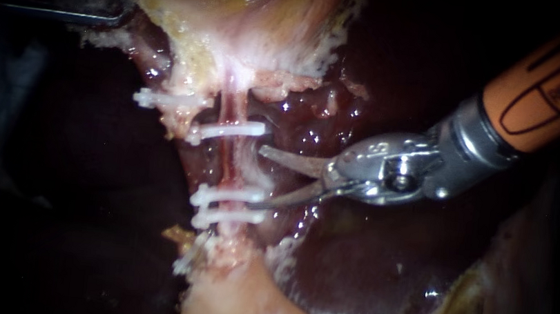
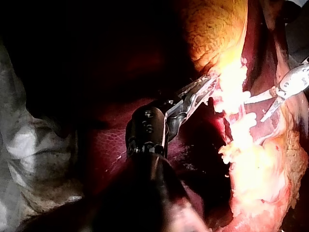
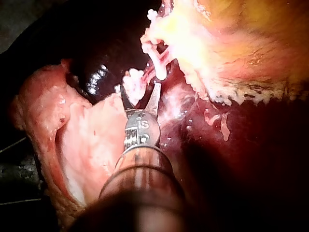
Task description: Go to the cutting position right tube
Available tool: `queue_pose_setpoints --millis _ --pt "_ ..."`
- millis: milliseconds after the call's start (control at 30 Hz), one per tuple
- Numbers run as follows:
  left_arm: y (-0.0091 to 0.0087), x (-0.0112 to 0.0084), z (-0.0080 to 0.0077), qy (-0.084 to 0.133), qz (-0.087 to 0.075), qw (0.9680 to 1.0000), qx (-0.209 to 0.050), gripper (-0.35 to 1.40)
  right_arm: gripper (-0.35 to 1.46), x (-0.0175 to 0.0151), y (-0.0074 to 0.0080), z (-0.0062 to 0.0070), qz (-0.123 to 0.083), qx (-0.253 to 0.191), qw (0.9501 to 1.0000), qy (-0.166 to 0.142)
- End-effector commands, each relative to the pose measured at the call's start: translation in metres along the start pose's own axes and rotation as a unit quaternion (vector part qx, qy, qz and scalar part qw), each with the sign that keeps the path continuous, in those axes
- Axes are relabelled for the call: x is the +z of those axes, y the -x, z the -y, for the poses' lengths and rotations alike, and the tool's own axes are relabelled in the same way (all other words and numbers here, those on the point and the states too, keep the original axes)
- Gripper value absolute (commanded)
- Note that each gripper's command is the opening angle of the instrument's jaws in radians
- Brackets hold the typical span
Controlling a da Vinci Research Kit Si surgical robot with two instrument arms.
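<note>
The right tube (image 1: 226,162) runs twelve-to-six at centre, bare between white clips (image 1: 227,131). The right tool (image 1: 255,177), blades apart, faces that open stretch from three o'clock. The left tool (image 1: 125,2) clamps pale tissue (image 1: 171,7) at ten o'clock.

Surgical lab bench; bare liver (image 1: 365,270), white clips (image 1: 227,196) on a tube (image 1: 226,158); crumpled cloth (image 2: 29,145) beside the tissue

The left instrument (image 1: 124,3) buries its tip in pale tissue (image 1: 170,10), the rest lost in shadow. Left wrist view's just glare there. Also the right instrument (image 1: 255,177) has its shaft cropped.
</note>
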Motion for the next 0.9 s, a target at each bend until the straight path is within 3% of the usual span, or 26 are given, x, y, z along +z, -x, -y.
queue_pose_setpoints --millis 33,267,567,700,900 --pt "0.0 0.0 0.0 0.0 0.0 1.0 0.0 -0.35 1.43 0.0003 -0.0001 -0.0003 -0.004 0.001 1.0 -0.003" --pt "0.0001 0.0001 0.0001 0.0 0.0 1.0 0.001 -0.35 1.41 0.0018 -0.0006 -0.0013 -0.023 -0.01 0.9993 -0.027" --pt "0.0001 0.0 0.0 0.0 0.0 1.0 0.001 -0.35 1.21 0.0026 -0.0012 -0.0013 -0.036 -0.041 0.9946 -0.088" --pt "0.0001 0.0001 0.0001 0.0 0.0 1.0 0.001 -0.35 1.18 0.0035 -0.0017 -0.0015 -0.034 -0.053 0.9925 -0.105" --pt "0.0001 0.0001 0.0 0.0 0.0 1.0 0.001 -0.35 1.18 0.0052 -0.0028 -0.0017 -0.052 -0.044 0.9903 -0.121"
